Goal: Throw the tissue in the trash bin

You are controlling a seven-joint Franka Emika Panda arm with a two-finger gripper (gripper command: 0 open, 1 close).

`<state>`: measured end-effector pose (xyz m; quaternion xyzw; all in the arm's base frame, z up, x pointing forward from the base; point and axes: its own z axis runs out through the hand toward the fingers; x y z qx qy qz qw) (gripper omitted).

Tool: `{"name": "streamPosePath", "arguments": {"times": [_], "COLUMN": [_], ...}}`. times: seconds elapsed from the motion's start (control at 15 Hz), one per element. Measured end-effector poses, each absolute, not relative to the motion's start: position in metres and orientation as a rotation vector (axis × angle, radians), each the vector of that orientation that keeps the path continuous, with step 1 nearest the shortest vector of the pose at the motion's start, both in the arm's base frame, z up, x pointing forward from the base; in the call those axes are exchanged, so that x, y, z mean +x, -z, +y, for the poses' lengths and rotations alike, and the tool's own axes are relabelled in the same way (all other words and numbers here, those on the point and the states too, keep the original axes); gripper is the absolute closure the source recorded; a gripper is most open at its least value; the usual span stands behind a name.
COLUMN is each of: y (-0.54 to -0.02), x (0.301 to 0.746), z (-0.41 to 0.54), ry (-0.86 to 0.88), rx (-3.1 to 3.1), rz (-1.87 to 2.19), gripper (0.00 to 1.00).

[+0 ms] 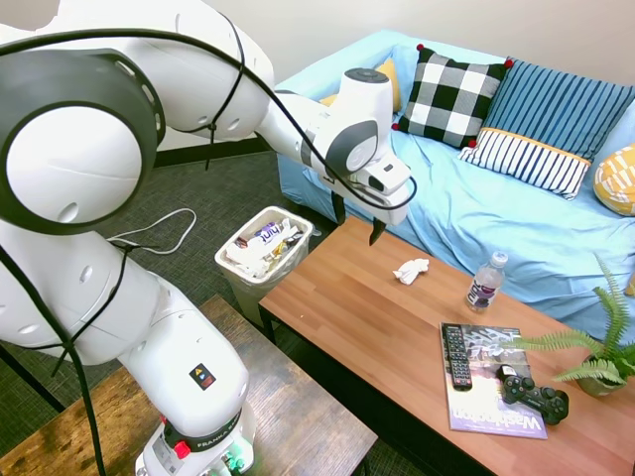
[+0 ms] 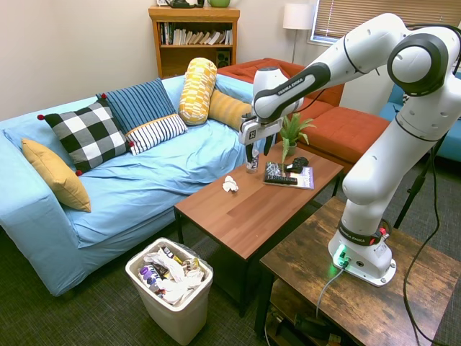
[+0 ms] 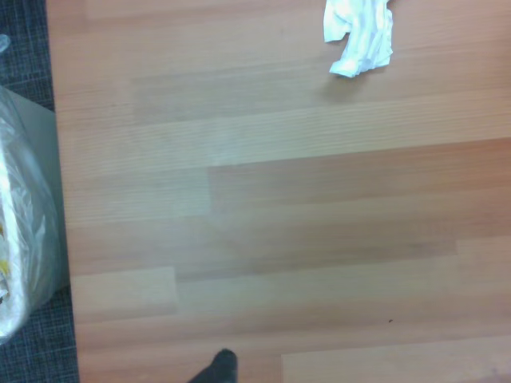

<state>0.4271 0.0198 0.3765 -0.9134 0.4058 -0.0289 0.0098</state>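
My gripper [image 1: 357,219] hangs above the wooden table [image 1: 377,327], fingers spread, holding nothing; tissue [image 1: 411,270] lies on the tabletop just beyond; trash bin [image 1: 266,249] stands on the carpet beside the table's end.

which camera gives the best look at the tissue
The wrist view: the tissue is large and its crumpled folds are clear, though cut at the frame edge. Both exterior views show it whole but small on the coffee table, useful mainly for position.
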Motion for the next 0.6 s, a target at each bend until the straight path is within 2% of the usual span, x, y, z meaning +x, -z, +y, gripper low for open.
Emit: {"name": "streamPosePath", "arguments": {"times": [0.27,0.4,0.6], "y": [-0.377,-0.372,-0.337], "x": [0.441,0.467,0.519], "z": [0.021,0.022,0.024], "ry": [0.079,0.075,0.058], "rx": [-2.836,-2.799,-2.736], "rz": [1.29,1.349,1.495], "gripper": [0.0,0.0,0.0]}}
